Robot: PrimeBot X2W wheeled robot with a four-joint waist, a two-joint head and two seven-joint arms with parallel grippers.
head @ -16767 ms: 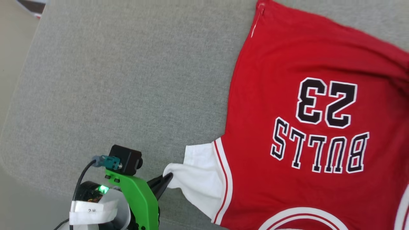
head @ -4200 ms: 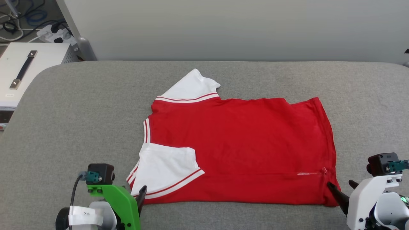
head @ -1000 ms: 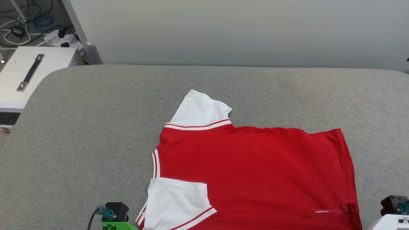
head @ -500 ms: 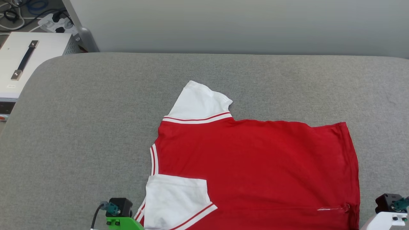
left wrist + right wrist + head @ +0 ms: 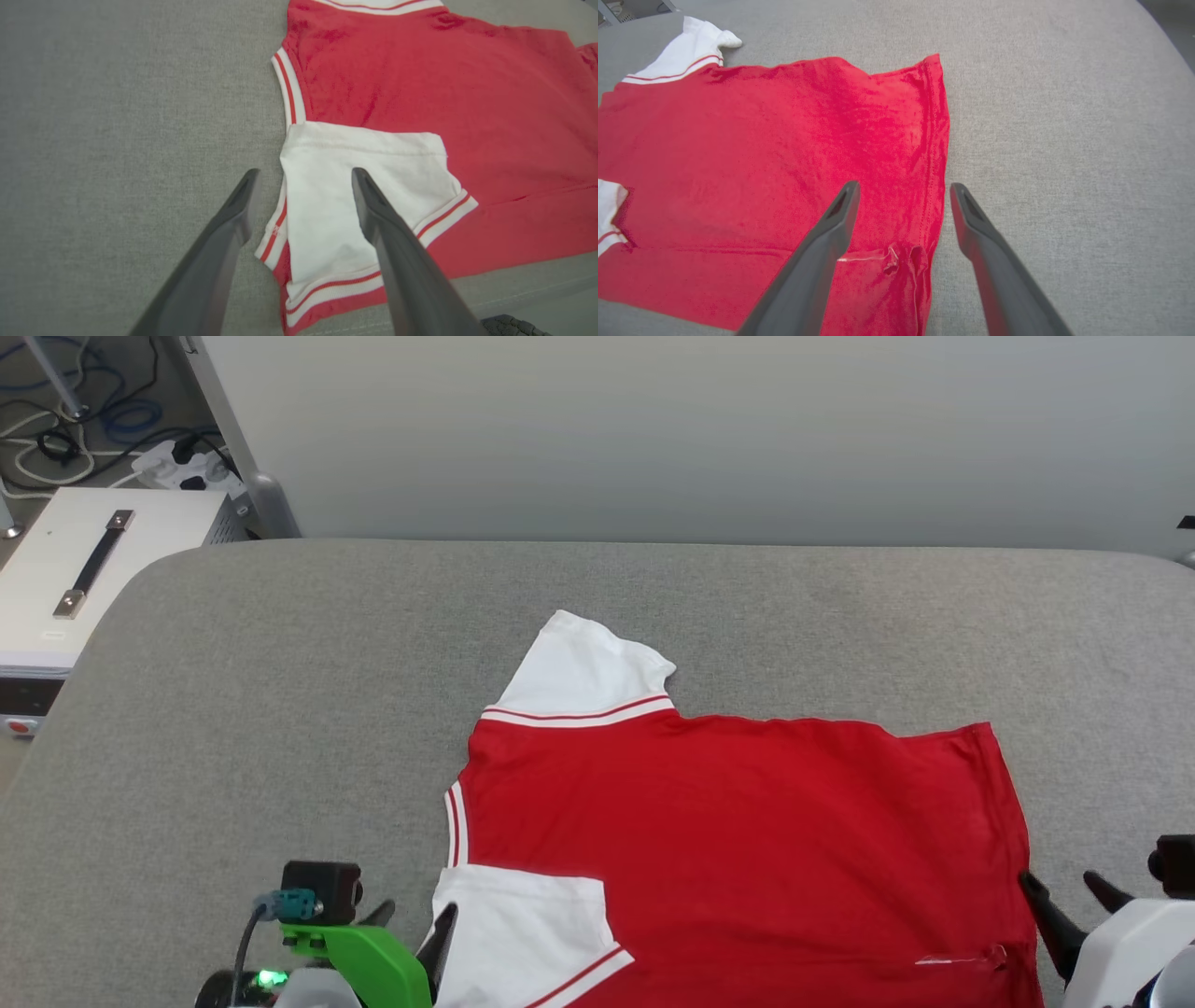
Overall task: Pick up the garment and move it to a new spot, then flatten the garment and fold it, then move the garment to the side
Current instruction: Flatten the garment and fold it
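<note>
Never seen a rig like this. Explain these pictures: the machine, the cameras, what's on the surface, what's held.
It is a two-armed robot; each arm ends in a two-fingered gripper. The wide picture is from its head, looking down on a grey surface, with the left gripper at lower left and the right gripper at lower right. The other two are from wrist cameras looking along each gripper. A red garment with white sleeves lies flat, its near sleeve folded onto the body. Both grippers are open at its near corners, holding nothing.
</note>
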